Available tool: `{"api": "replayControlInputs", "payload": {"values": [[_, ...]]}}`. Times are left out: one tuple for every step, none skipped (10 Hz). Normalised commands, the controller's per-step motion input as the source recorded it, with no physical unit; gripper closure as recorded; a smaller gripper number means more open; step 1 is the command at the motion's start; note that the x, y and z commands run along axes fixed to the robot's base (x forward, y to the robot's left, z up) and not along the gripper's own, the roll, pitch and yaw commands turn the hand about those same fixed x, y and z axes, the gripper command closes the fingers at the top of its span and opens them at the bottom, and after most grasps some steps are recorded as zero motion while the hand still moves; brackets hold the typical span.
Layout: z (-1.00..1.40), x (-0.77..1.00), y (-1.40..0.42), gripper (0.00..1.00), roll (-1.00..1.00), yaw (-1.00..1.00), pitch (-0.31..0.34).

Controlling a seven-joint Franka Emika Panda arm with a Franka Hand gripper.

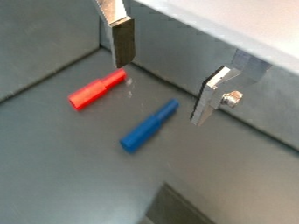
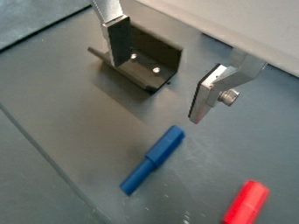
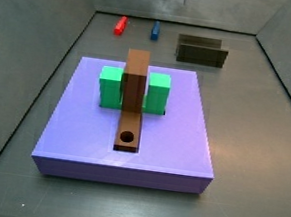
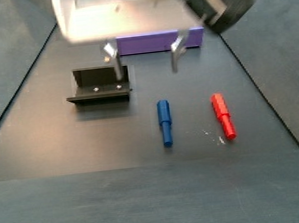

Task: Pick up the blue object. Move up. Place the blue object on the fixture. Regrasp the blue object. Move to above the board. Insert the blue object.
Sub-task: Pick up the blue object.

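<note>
The gripper (image 4: pixel 144 61) has a boxy white body, a black wrist behind it, and two flat silver fingers (image 1: pixel 211 94) with dark pads, one showing a screw.
</note>
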Motion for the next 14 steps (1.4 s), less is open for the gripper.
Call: {"api": "replayControlInputs", "payload": {"values": [[-0.59,0.18,0.07,0.0,-0.27,-0.1,-0.037],[-0.51,0.05,0.21,0.0,-0.33,-0.02,0.0],[-0.25,-0.08,0.2,0.0,-0.31,-0.08,0.0],[-0.28,-0.04,0.17,0.0,-0.32,-0.05,-0.01],[-0.23,-0.01,0.12,0.0,-0.32,-0.02,-0.013],[-0.08,-0.09,0.07,0.0,-0.23,0.0,-0.05],[-0.12,-0.03,0.06,0.0,-0.22,0.0,-0.066],[-0.23,-0.01,0.01,0.0,-0.2,0.01,-0.064],[-0.29,-0.12,0.0,0.0,-0.19,0.01,-0.066],[-0.33,-0.32,0.0,0.0,-0.18,0.0,-0.119],[-0.39,-0.45,-0.01,0.0,-0.13,0.0,-0.149],[-0.37,-0.41,-0.08,0.0,-0.1,0.0,-0.159],[-0.3,-0.17,-0.23,0.0,-0.01,0.01,-0.137],[-0.29,-0.02,-0.21,0.0,0.0,0.03,-0.154]]}}
